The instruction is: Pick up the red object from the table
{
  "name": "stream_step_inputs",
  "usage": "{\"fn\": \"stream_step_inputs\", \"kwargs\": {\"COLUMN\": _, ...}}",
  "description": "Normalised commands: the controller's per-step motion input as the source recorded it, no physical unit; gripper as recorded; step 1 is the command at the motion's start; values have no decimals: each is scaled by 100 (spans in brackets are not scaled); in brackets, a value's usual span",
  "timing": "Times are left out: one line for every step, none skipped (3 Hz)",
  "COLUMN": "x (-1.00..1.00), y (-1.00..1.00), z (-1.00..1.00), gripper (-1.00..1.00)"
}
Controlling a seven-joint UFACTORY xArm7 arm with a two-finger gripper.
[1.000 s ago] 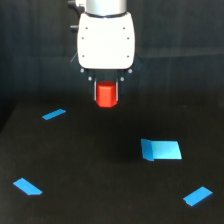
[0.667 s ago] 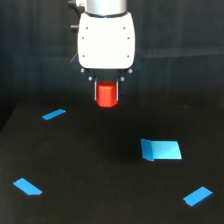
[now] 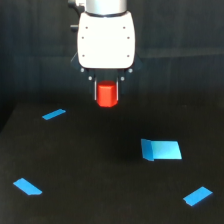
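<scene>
The red object, a small red-orange block, hangs in the air well above the black table. My gripper is shut on it, one thin finger on each side, under the white arm housing. The block's lower end pokes out below the fingers. Nothing on the table touches it.
Several flat blue pieces lie on the table: a thin one at the exterior view's left, a larger rectangle at the right, one at the near left and one at the near right.
The arm and the held red object have stayed in nearly the same place, perhaps a trace higher. The blue pieces have not moved.
</scene>
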Motion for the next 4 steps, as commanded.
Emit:
{"fn": "stream_step_inputs", "kwargs": {"x": 3, "y": -8, "z": 3, "gripper": -96}}
{"fn": "stream_step_inputs", "kwargs": {"x": 3, "y": 2, "z": -8, "gripper": -99}}
{"fn": "stream_step_inputs", "kwargs": {"x": 4, "y": 0, "z": -3, "gripper": -98}}
{"fn": "stream_step_inputs", "kwargs": {"x": -4, "y": 6, "z": 4, "gripper": -100}}
